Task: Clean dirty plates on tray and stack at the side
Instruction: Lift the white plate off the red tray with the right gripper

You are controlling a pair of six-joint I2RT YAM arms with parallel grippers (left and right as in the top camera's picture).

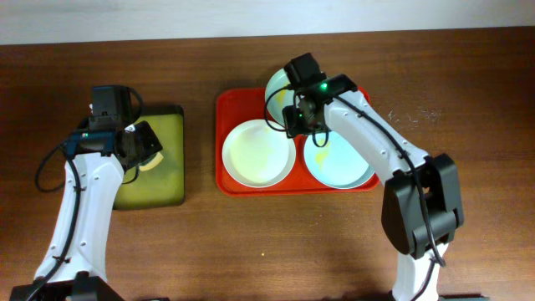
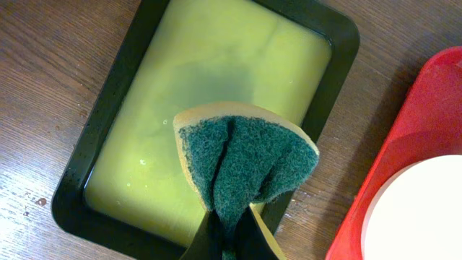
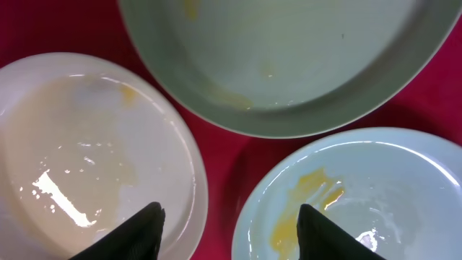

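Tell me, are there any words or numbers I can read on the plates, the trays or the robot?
No text: nothing can be read in any view.
The plates, red tray, black tray and sponge are plain, with no print.
The green light on the right arm is only a lamp, not a letter or a sign.

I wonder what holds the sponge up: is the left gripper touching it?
Touching. The left wrist view shows the left gripper pinching the sponge, whose green pad creases where the jaws squeeze it.
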